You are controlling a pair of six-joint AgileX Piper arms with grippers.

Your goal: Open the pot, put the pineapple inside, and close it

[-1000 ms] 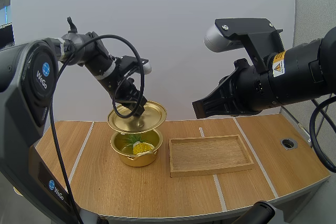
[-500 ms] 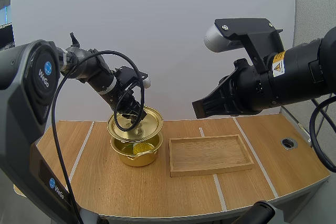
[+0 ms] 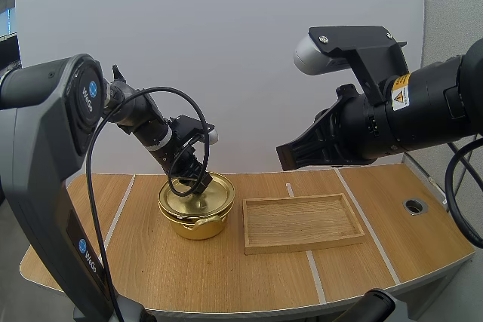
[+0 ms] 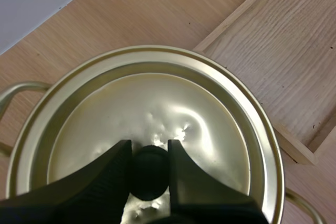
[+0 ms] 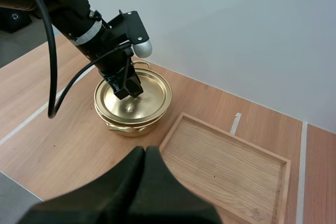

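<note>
Left tool [image 4: 149, 149] pinches the knob [image 4: 149, 174], lid [image 4: 215, 124] seated on pot [image 3: 198, 227]; right tool [image 5: 144, 153] closed; arm [image 3: 53, 118] reads WeGo.

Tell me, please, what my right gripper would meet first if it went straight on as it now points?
Probably the table between the pot and wooden tray; depth is unclear.

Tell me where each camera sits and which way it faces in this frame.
High view: behind and above the bases, facing forward-down over the table; both arms show.
Left wrist view: on the left arm, straight down at the lid; left end effector pinches its knob.
Right wrist view: on the raised right arm, down at the pot; right end effector shut.
All share the lid and wooden tray.
</note>
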